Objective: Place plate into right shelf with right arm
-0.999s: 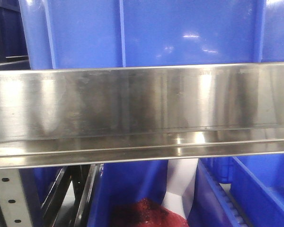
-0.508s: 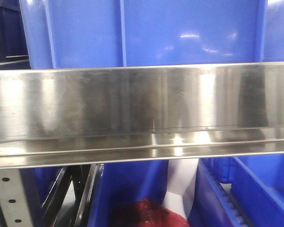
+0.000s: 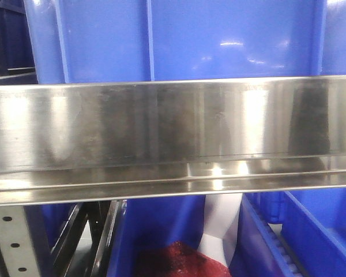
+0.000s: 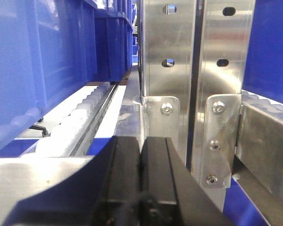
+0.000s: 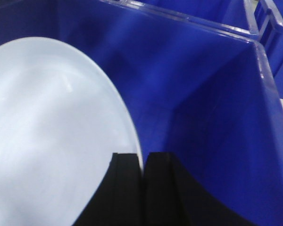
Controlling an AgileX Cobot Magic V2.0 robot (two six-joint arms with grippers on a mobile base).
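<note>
R wrist cam: my right gripper has its fingers pinched nearly together on the rim of the plate, grip at roughly 5 o'clock of the disc as I see it. Plate fills the L half of that view, held on edge inside a blue bin, whose walls rise at 12 and 3 o'clock. Can't tell if the lower edge is touching the bin floor yet, it's out of frame.

Handling, my read: glossy glazed surface, stiff, breakable, prob moderately heavy for a rim pinch. Slick rim + narrow pads = could pivot or slip if I jerk it. I'd lower slow and only let go once the bottom edge is resting. The rim is the only place to hold it.

L gripper: fingers pressed flat together, nothing between them, parked facing the shelf uprights at 12 o'clock.

Front cam: just the steel rail across the middle, blue bins above and below, something dark red at 6 o'clock. No plate or arm visible there.
</note>
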